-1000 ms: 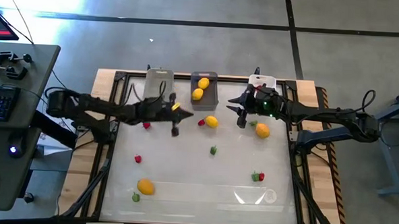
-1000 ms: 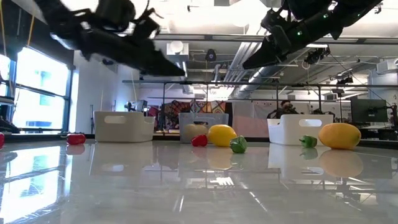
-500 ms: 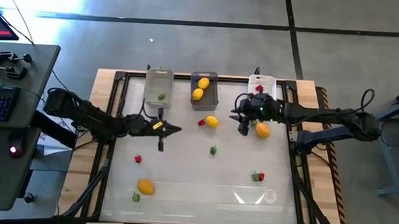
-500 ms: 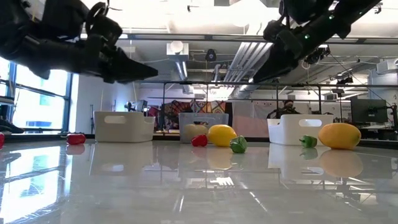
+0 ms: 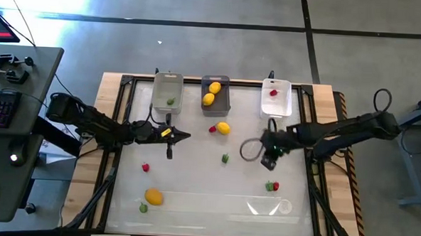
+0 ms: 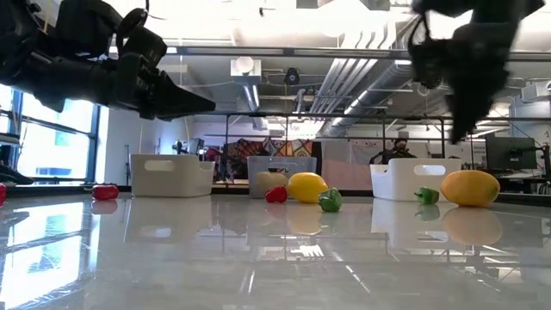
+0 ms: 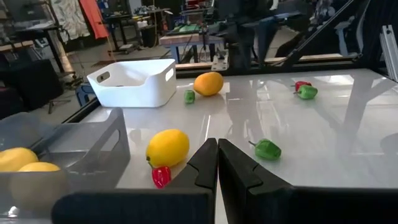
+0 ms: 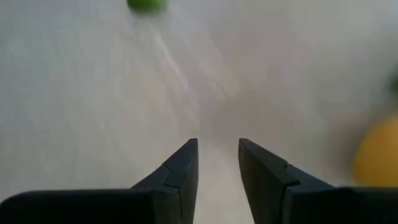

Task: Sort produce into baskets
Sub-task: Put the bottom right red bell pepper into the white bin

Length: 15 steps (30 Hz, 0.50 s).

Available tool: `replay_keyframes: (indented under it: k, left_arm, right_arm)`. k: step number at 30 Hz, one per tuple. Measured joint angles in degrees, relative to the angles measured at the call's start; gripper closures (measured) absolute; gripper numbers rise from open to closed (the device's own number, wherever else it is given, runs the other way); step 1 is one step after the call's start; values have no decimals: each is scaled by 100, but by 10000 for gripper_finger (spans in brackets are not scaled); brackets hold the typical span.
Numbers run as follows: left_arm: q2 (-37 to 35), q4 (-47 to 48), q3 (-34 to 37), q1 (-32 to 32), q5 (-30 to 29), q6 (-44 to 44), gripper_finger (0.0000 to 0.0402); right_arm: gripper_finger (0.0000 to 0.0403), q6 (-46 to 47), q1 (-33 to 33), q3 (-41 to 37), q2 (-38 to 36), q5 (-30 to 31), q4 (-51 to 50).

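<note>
The baskets stand in a row at the far edge: a clear one with a green bit, a dark grey one with two lemons, a white one with a red berry. A lemon and a red berry lie before the grey basket. An orange fruit lies right of the middle, under my right arm in the high view. My left gripper is shut, hovering level left of the lemon. My right gripper is open and points steeply down over bare table beside the orange fruit.
Loose produce lies about: a green bit mid-table, a red berry at the left, an orange fruit and a green bit near left, a green and red pair near right. A black frame borders the table.
My left gripper drew back from the clear basket toward the table's left and near edges and sank, then kept still, shut throughout. My right gripper swung from the white basket toward the near edge and tipped from nearly level to pointing steeply down.
</note>
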<state>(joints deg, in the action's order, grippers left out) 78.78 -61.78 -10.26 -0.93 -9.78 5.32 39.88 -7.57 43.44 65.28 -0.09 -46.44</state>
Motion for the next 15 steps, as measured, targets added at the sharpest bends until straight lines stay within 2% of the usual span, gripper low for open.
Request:
replay_keyframes:
  k: [7,15]
  left_arm:
    - [0,-33,-2,22,-2,129,401]
    - [2,-160,-7,22,-2,230,401]
  right_arm:
    - [284,1114,-1062,0,0,101,-320]
    - [212,1728,-2435,0,373,641,-303]
